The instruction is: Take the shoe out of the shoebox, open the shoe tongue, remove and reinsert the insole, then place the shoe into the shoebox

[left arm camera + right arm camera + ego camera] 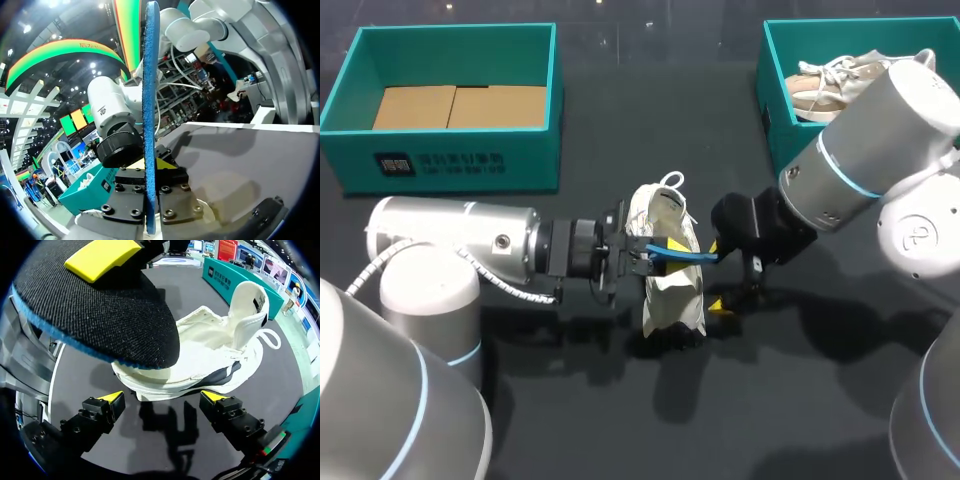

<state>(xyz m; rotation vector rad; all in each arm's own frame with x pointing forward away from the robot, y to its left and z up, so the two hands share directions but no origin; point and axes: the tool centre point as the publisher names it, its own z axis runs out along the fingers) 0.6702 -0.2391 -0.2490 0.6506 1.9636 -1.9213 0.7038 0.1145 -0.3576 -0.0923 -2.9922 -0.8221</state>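
Head view: the white low-top shoe [667, 300] lies on the black table [800, 410], outside both boxes and between the two grippers. The left gripper [638, 250] is clamped on the flat insole with a black fabric face and blue foam edge [685, 256], held on edge above the shoe. In the left wrist view the insole [150, 110] stands edge-on between the closed fingers. In the right wrist view the right gripper [164, 399] has its fingers apart, gripping nothing, just ahead of the shoe [215, 355]. The teal cardboard shoebox at left [450, 165] holds brown cardboard [460, 105]; the teal shoebox at right [765, 95] contains a beige laced shoe [825, 88].
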